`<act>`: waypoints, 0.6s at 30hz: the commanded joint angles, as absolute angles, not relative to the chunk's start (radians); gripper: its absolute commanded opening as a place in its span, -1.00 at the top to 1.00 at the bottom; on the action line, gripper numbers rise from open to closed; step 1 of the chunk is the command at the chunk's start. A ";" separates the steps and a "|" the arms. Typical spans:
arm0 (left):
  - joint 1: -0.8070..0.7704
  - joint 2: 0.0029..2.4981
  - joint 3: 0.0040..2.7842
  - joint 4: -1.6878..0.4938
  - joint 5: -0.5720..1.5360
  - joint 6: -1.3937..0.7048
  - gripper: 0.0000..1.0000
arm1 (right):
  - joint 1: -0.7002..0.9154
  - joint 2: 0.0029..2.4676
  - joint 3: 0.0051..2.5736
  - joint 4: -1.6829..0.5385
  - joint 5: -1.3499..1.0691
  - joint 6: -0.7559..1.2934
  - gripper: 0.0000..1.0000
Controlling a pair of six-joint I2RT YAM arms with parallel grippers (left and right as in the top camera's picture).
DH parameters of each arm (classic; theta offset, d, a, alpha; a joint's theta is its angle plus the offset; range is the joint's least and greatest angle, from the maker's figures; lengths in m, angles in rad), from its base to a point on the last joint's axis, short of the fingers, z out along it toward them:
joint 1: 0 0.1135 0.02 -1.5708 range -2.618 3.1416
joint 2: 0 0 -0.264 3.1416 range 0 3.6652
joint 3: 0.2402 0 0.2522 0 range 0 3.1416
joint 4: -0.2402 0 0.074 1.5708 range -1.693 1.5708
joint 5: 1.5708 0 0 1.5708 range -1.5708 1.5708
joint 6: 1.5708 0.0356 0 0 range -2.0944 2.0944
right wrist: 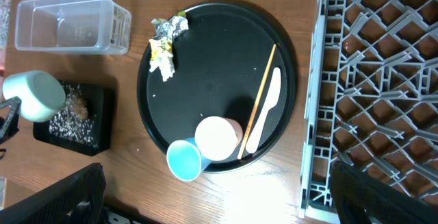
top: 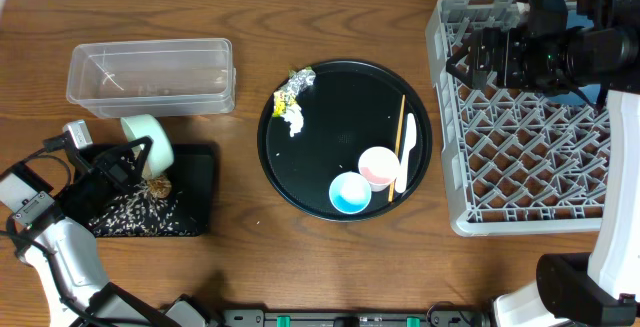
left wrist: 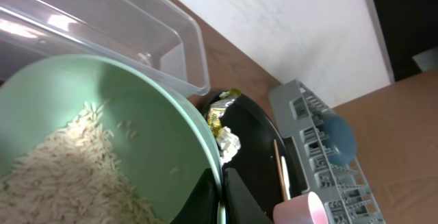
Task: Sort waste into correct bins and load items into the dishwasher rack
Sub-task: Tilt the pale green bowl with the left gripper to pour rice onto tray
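L gripper (top: 133, 157) is pinched shut on the rim of the green bowl (top: 148, 139), tipped sideways over the black tray (top: 200, 182). Rice (left wrist: 68, 176) sits inside, so it prob. needs more tilt. R gripper (top: 468, 62), jaws wide, hangs far off over the rack (top: 520, 177).

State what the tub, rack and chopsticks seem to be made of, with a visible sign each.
Tub: clear glossy plastic, probably; the table shows through. Rack: grey moulded plastic, matte lattice of pegs. Chopsticks: likely wood or bamboo; thin, pale tan, dull.
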State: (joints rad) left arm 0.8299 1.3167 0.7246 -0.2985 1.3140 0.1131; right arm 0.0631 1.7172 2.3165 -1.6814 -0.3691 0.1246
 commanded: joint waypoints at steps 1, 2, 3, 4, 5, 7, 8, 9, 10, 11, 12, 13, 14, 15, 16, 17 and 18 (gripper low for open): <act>0.835 1.319 0.723 -0.294 1.382 0.138 0.88 | 0.072 1.713 2.315 -1.680 -0.370 0.115 -0.98; 0.835 1.319 0.723 -0.293 1.390 0.142 0.88 | 0.072 1.713 2.315 -1.680 -0.369 0.115 -0.98; 0.835 1.319 0.723 -0.293 1.404 0.155 0.88 | 0.072 1.713 2.315 -1.680 -0.369 0.115 -0.98; 0.835 1.319 0.723 -0.293 1.425 0.173 0.88 | 0.072 1.713 2.315 -1.680 -0.369 0.115 -0.99; 0.835 1.319 0.723 -0.293 1.443 0.189 0.87 | 0.072 1.713 2.315 -1.680 -0.369 0.115 -0.98; 0.835 1.319 0.723 -0.294 1.452 0.191 0.88 | 0.072 1.713 2.315 -1.680 -0.369 0.115 -0.99; 0.835 1.319 0.723 -0.293 1.451 0.191 0.88 | 0.072 1.713 2.315 -1.680 -0.370 0.115 -0.99; 0.835 1.319 0.723 -0.294 1.451 0.191 0.87 | 0.072 1.713 2.315 -1.680 -0.370 0.115 -0.99; 0.835 1.319 0.723 -0.294 1.451 0.191 0.87 | 0.072 1.713 2.315 -1.680 -0.370 0.115 -0.99; 0.837 1.319 0.723 -0.293 1.451 0.191 0.87 | 0.072 1.713 2.315 -1.680 -0.370 0.115 -0.99; 0.841 1.319 0.723 -0.294 1.451 0.190 0.88 | 0.072 1.713 2.315 -1.680 -0.370 0.115 -0.98; 0.846 1.319 0.723 -0.294 1.452 0.190 0.88 | 0.072 1.713 2.315 -1.680 -0.369 0.115 -0.98; 0.853 1.319 0.723 -0.295 1.452 0.189 0.88 | 0.072 1.713 2.315 -1.680 -0.370 0.115 -0.98; 0.862 1.319 0.723 -0.297 1.456 0.189 0.87 | 0.072 1.713 2.315 -1.680 -0.369 0.115 -0.98; 0.871 1.319 0.723 -0.298 1.461 0.189 0.88 | 0.072 1.713 2.315 -1.680 -0.369 0.115 -0.99; 0.880 1.319 0.723 -0.302 1.475 0.189 0.87 | 0.072 1.713 2.315 -1.680 -0.369 0.115 -0.98; 0.888 1.319 0.723 -0.302 1.490 0.189 0.88 | 0.072 1.713 2.315 -1.680 -0.370 0.115 -0.99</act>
State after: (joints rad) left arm 0.8642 1.3167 0.7246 -0.2993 1.4250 0.1623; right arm 0.0631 1.7172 2.3165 -1.6814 -0.3691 0.1246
